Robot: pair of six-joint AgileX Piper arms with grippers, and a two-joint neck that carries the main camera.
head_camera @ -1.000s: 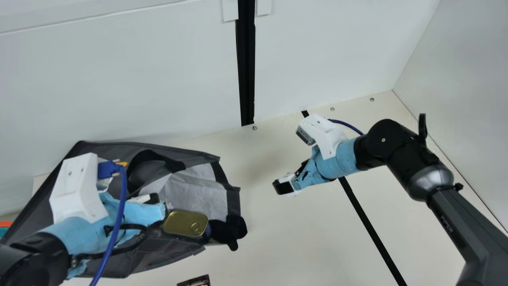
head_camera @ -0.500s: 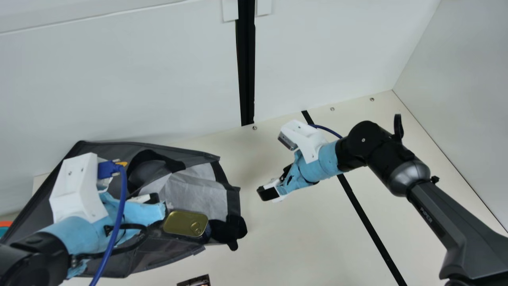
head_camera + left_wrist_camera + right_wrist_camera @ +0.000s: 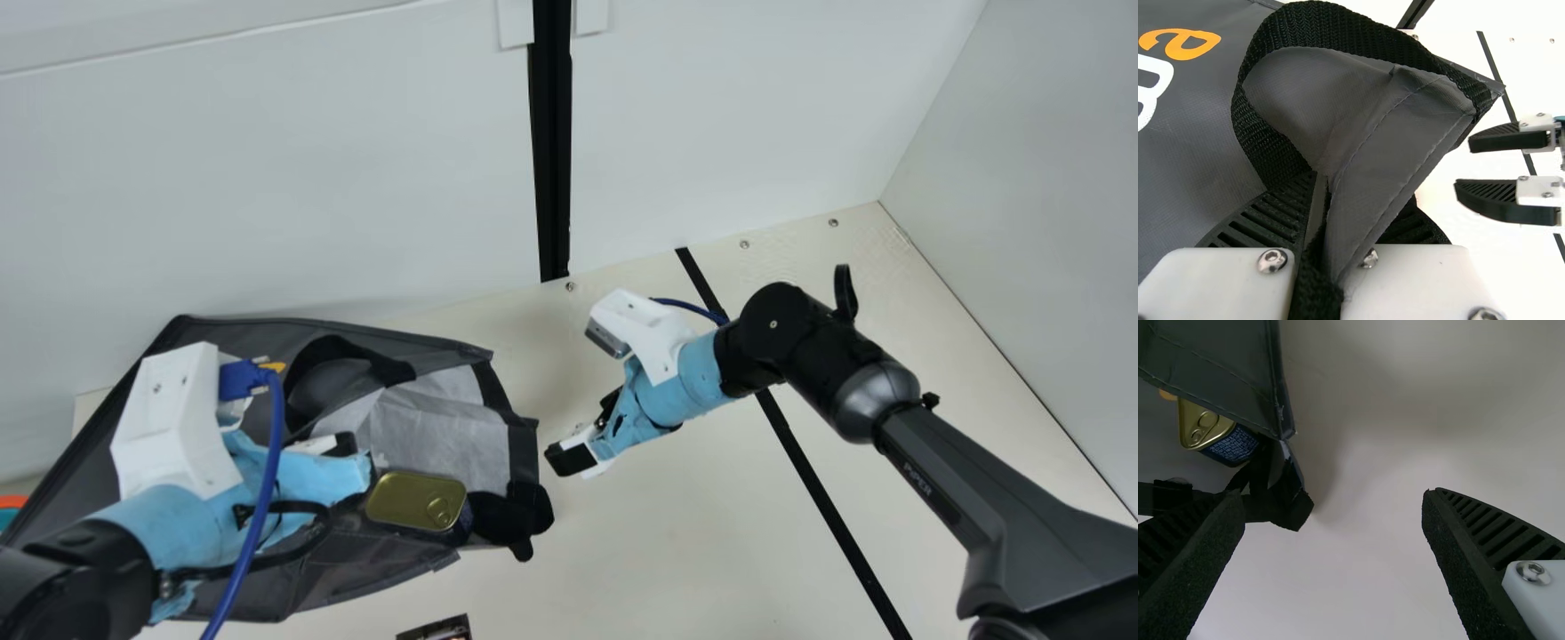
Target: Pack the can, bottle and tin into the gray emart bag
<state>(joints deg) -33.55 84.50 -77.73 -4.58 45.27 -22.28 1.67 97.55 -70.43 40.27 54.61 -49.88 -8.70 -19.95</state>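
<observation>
Bag (image 3: 444,431) fabric and a black strap (image 3: 1371,37) sit pinched in the left end effector (image 3: 340,444). Just beside that end effector, the gold-topped tin (image 3: 416,500) rests at the bag's mouth. The right end effector (image 3: 571,458) is spread wide above the table (image 3: 667,551), near the bag and apart from it.

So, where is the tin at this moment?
In the main view, the tin lies left of centre, by the pale lining of the gray bag, beside the black strap.

White walls (image 3: 311,160); cream table (image 3: 676,524)
</observation>
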